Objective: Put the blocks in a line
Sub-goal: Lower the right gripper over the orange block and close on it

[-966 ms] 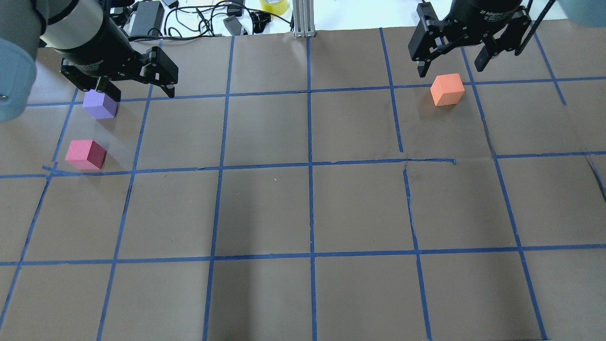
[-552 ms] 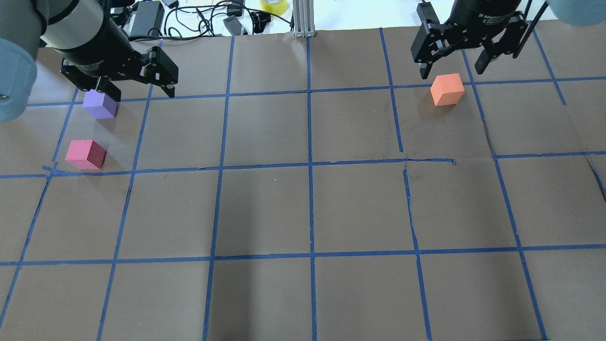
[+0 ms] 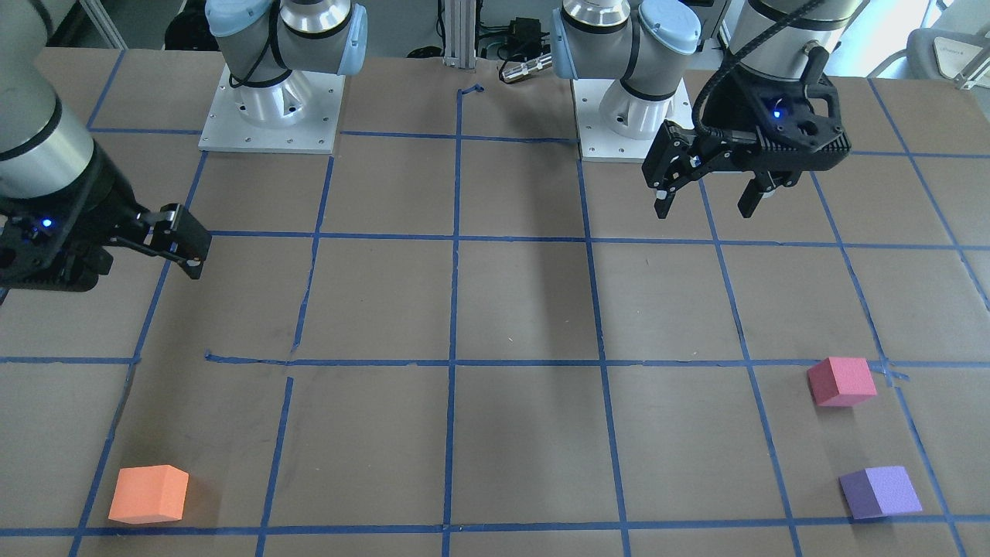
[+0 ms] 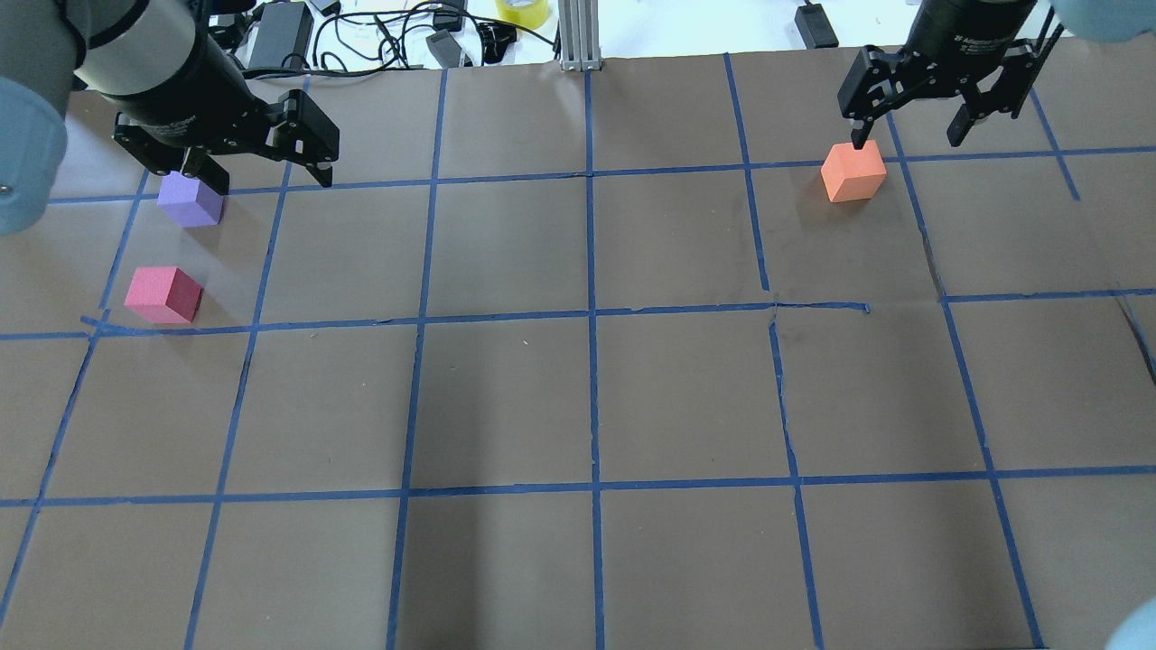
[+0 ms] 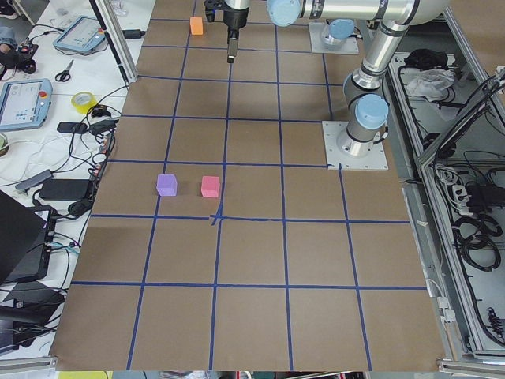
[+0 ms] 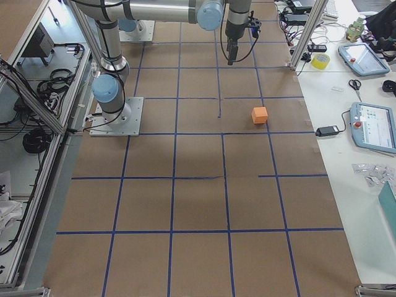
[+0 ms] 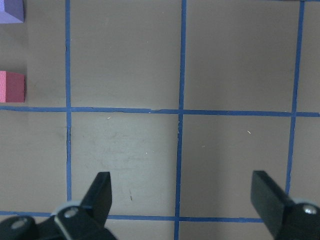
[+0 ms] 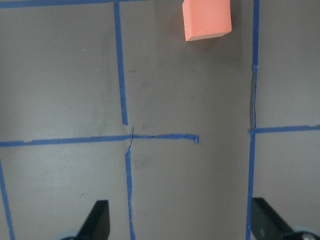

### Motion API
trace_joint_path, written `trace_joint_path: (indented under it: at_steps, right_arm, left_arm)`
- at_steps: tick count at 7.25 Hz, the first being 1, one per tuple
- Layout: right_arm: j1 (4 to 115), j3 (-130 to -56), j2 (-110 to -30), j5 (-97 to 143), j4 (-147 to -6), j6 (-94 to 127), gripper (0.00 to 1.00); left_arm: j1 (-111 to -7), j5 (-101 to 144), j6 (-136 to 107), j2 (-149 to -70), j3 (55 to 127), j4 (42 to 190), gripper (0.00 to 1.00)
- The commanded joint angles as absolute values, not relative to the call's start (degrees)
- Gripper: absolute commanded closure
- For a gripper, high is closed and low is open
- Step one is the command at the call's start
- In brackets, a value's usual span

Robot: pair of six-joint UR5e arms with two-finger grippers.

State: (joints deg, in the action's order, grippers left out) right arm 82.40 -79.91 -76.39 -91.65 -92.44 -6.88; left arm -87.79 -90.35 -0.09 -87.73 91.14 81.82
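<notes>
Nearest the robot's base: left gripper (image 3: 704,210) and right gripper (image 4: 908,142), both spread wide, holding nothing, apparently hung above the table (image 4: 506,397); height hard to judge. Farther out, left side: pinkish-red block (image 4: 163,294), then purple block (image 4: 190,199) just beyond, apart. Right side, similar depth: orange block (image 4: 853,171), alone, well apart from both.
</notes>
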Motion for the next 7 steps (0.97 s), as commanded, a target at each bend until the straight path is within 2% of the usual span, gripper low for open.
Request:
trace_joint_path:
  at_steps: [1,5,7]
  right_arm:
    - [81.3,-80.2,-70.5,-92.2,-104.0,-15.4,0.0]
    - [78.9,-80.9,-59.3,-91.7,-122.1,-25.0,0.0]
    - [78.9,-80.6,-56.4,-91.1,-122.5,-23.5,0.0]
  left_arm:
    - [-87.8,-90.4,-0.1,-87.7,91.1,81.8,0.0]
    - [-88.1,-90.4,-0.1,-87.9,91.2,81.8,0.0]
    - [-88.2,-90.4,-0.1,-88.0,91.2,81.8,0.0]
